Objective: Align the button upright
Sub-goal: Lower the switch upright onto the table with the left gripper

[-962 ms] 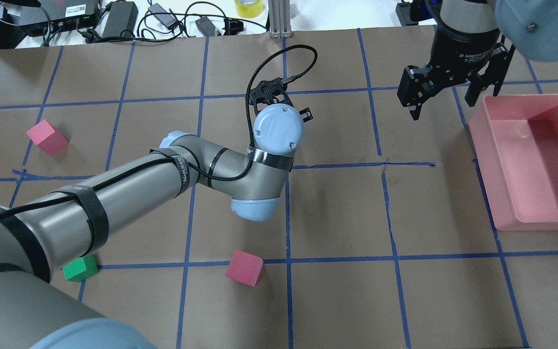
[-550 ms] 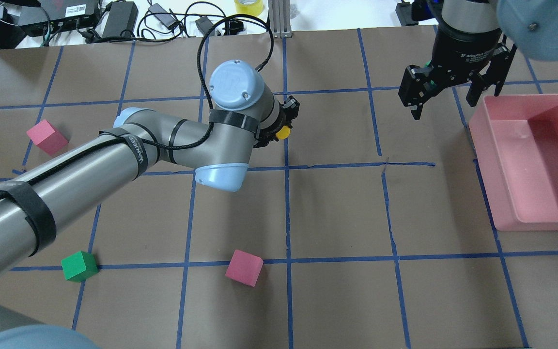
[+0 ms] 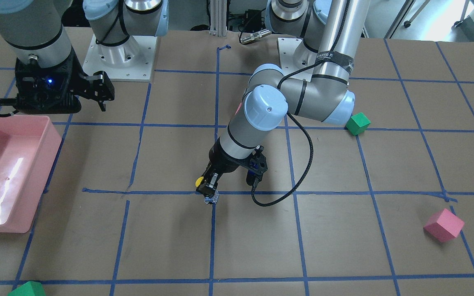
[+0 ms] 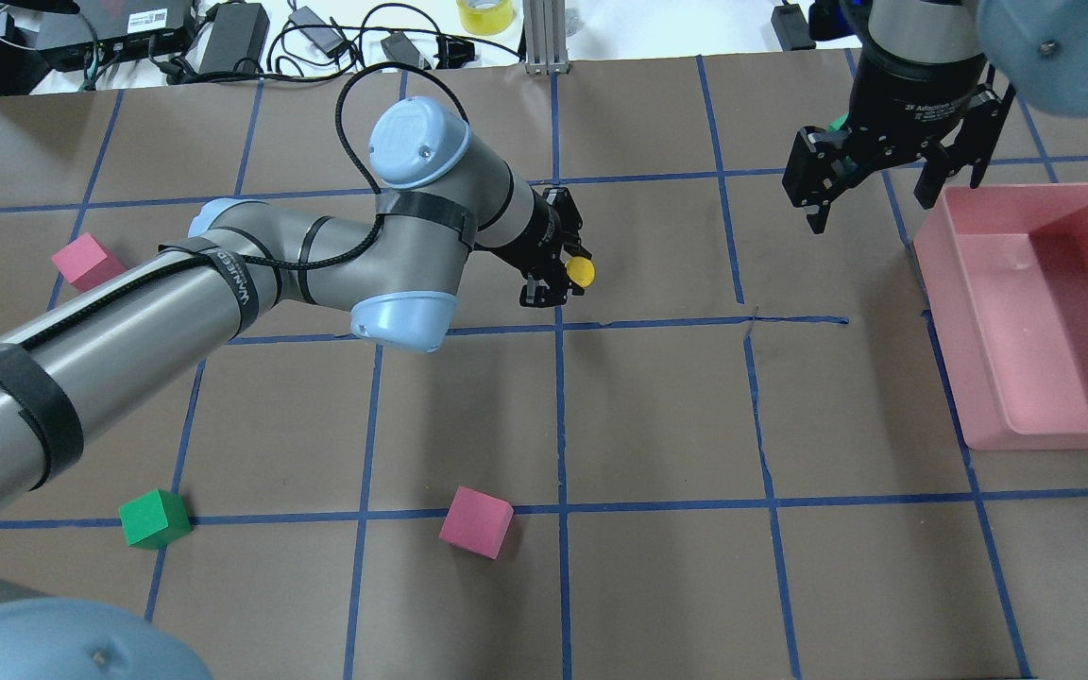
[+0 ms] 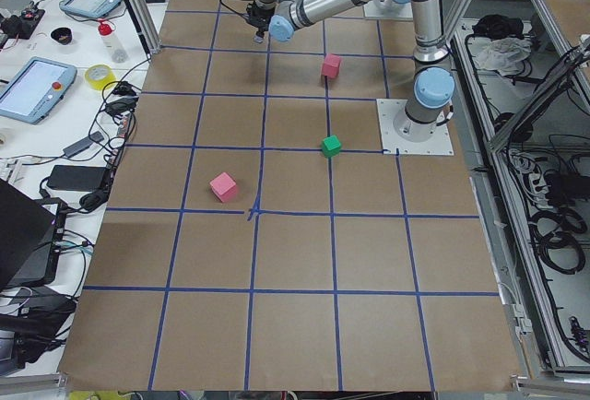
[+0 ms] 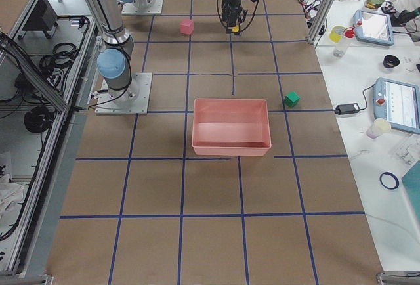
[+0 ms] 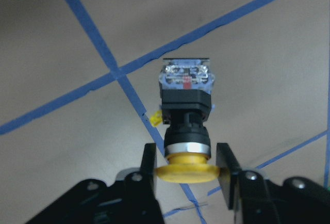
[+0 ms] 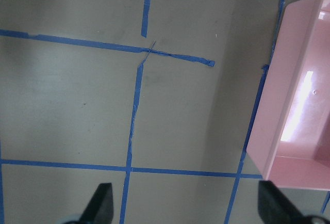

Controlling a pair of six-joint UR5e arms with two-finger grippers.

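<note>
Counter [image 4: 657,586] covered in brown paper, marked into big squares w/ blue tape lines [image 4: 562,425]. Along the operators' side runs a white bench [image 5: 64,45] w/ black power bricks [image 4: 234,38], tangled cables, a yellow tape roll [image 4: 484,14] and pendant screens [image 5: 37,89]. Alu frame post [image 4: 544,38] stands at mid-edge there. Beyond the counter, pale grey glossy floor [image 3: 434,20]. On the opposite long side, loops of black cable [image 6: 33,117] lie btwn metal rails. Light even, from above; shadows soft.
</note>
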